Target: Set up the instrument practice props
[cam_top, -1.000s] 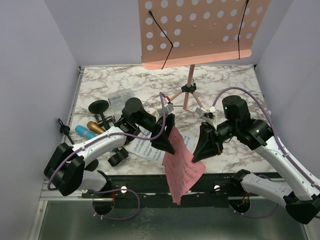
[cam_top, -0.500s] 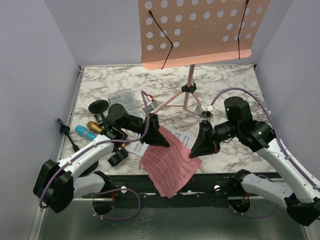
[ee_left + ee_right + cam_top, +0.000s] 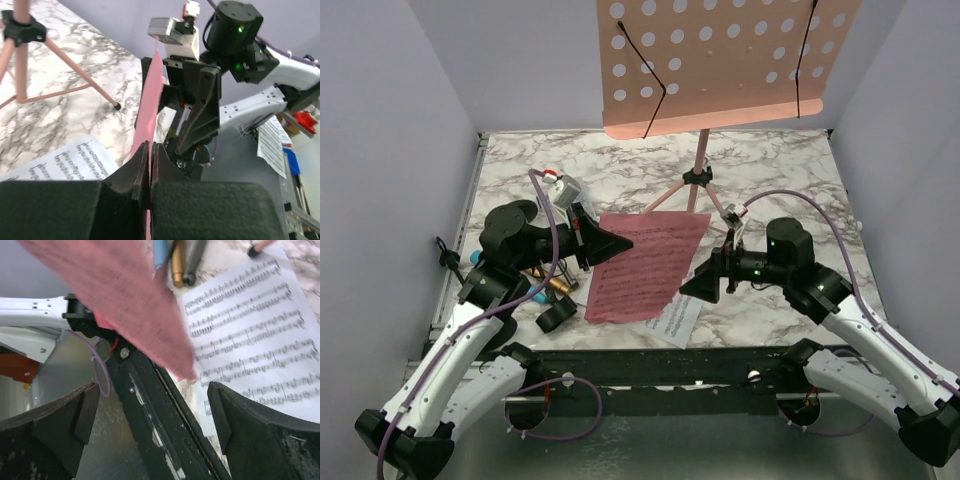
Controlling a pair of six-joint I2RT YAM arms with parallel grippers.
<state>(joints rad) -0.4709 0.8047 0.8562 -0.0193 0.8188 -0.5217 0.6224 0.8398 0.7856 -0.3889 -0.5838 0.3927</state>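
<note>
Swung leftward, pink page [image 3: 645, 265] pinched in left tool [image 3: 623, 243], right tool [image 3: 692, 288] spread, white page [image 3: 678, 315] half hidden beneath

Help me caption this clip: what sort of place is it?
Probably a robot test cell: plain walls box in a marble table, the left arm and right arm are bolted at its near edge, and a pink rack stands as prop.

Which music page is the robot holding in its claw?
The pink page, pinched in the left claw. The white page lies flat on the table, with no claw gripping it.
</note>
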